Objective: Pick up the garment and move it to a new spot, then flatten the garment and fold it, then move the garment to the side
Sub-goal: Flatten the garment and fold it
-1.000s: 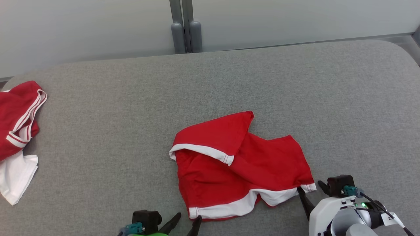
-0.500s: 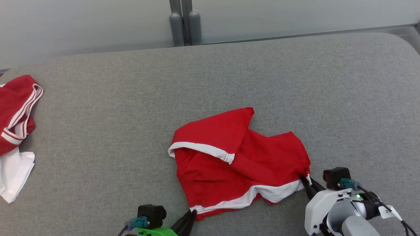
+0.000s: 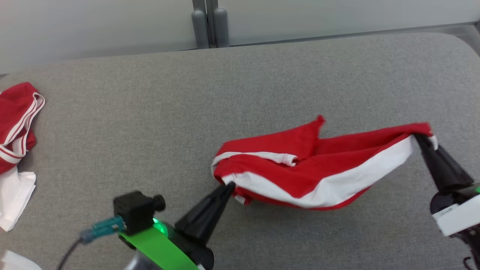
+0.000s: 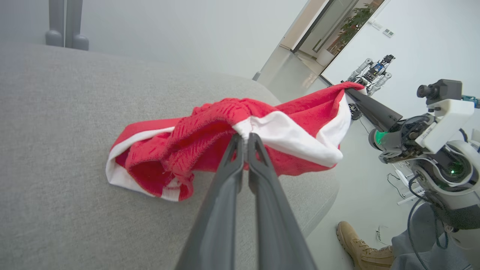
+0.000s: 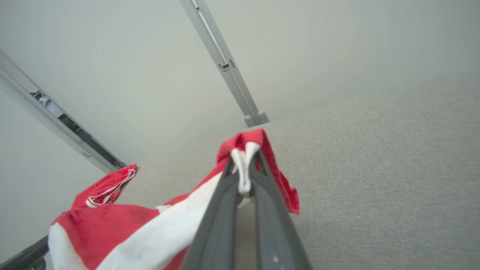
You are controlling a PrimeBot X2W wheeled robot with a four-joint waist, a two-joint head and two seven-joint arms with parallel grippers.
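The left claw (image 3: 230, 186) and right claw (image 3: 417, 138) each pinch shut on the red shorts (image 3: 300, 176), holding them partly raised. Moving, flattening and folding remain.

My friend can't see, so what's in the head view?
The left gripper and right gripper each pinch an end of a red cloth garment with a white band, over a grey fabric surface. Another red garment lies far left.

Worktop (image 3: 150, 112): grey fabric, rounded corners.
Middle: red-and-white shorts (image 3: 318, 176), partly resting on it.
Left edge: red-and-white garment (image 3: 15, 112), white cloth (image 3: 15, 195).
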